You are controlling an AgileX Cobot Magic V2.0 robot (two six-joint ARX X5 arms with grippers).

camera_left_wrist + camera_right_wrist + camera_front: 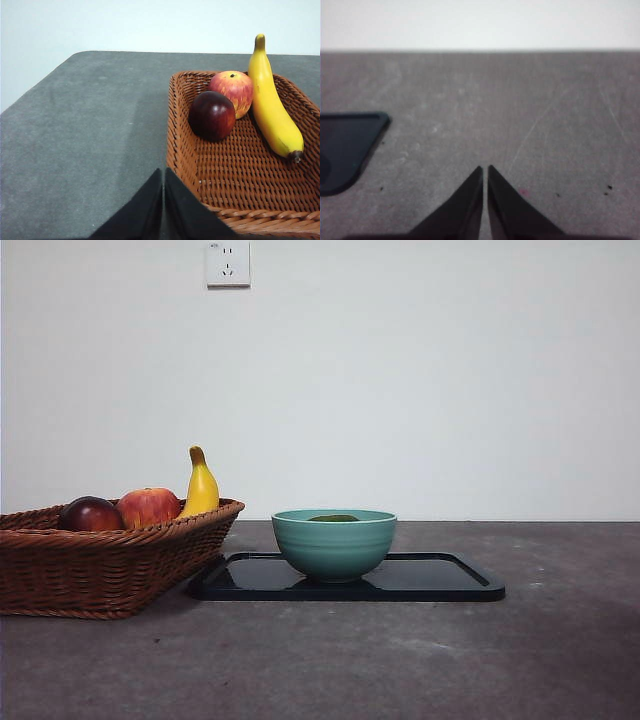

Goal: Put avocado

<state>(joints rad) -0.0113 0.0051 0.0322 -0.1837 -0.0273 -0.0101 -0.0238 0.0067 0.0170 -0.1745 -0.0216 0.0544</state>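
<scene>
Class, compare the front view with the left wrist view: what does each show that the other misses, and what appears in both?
Only the front view shows the green bowl with the avocado inside, on the black tray, plus a wall socket. Only the left wrist view shows the left gripper, jaws shut. Both show the basket holding the banana, red apple and dark red fruit.

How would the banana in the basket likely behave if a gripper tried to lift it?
The banana looks smooth and glossy, so jaws might slip. Long and curved, gripped near one end it would probably swing. It leans on the wicker basket wall, so nudged, it may slide rather than roll.
</scene>
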